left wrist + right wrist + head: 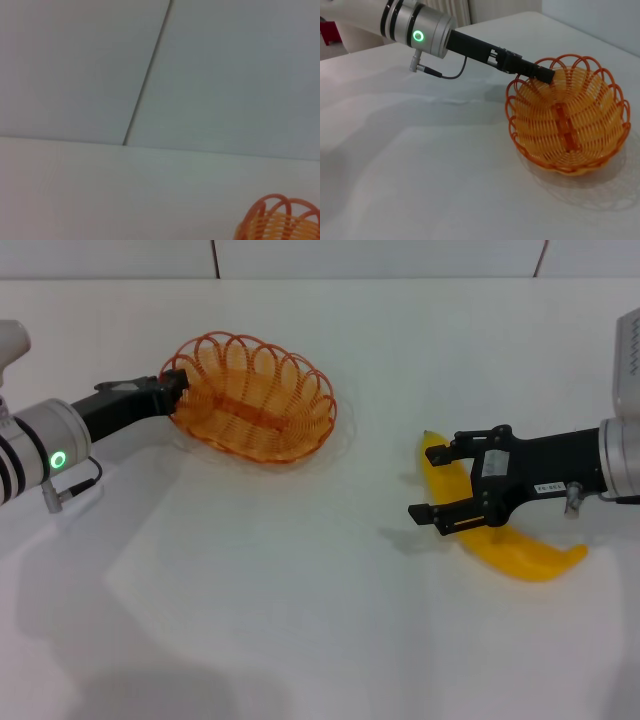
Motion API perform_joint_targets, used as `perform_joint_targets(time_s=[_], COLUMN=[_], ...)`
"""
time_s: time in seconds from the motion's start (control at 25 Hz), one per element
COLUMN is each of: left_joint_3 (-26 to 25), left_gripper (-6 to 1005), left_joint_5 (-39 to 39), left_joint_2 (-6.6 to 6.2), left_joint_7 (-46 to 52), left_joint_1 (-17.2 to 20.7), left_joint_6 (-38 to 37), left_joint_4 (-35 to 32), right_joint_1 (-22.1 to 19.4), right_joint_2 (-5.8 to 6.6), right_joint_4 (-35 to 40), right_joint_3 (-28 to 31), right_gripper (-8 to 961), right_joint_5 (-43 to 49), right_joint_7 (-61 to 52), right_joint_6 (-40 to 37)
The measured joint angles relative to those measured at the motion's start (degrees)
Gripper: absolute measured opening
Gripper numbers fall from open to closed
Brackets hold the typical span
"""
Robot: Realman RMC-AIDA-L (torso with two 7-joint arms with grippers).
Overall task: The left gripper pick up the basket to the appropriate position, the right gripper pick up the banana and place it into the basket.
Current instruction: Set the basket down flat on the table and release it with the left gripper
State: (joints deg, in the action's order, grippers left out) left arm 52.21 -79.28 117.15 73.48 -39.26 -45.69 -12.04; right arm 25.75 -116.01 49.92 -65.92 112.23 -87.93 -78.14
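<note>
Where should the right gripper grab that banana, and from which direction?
Probably mid-length, coming from above. The banana lies flat on the white table, its curve narrow enough to span, and the open right gripper hovers above its middle. The tapered ends would likely tip it.

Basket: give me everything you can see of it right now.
The basket is a shallow oval of orange looped wire with a scalloped rim and a woven floor with a raised strip along the middle. It is empty and upright on the white table, apparently resting on it, at the robot's left. The left gripper grips its rim at the near-left end. Nothing else touches it.
</note>
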Motion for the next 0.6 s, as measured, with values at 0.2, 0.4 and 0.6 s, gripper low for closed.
perform_joint_targets(time_s=[0.2,0.4,0.6], left_joint_3=[-0.06,-0.31,-0.26], left_gripper=[72,80,88], left_joint_5=[0.01,0.01,0.01], left_joint_2=[0.03,0.09,0.09], left_joint_7=[0.0,0.0,-0.01], left_joint_1=[-0.01,0.0,0.14], left_joint_6=[-0.01,0.01,0.04], left_joint_4=[0.31,1.11,1.14], right_joint_1=[0.0,0.0,0.0], right_joint_2=[0.0,0.0,0.0], right_joint_4=[0.0,0.0,0.0], right_joint_3=[0.0,0.0,0.0], right_gripper=[876,876,876], right_joint_5=[0.0,0.0,0.0], right_joint_7=[0.0,-0.03,-0.05], right_joint_6=[0.0,0.0,0.0])
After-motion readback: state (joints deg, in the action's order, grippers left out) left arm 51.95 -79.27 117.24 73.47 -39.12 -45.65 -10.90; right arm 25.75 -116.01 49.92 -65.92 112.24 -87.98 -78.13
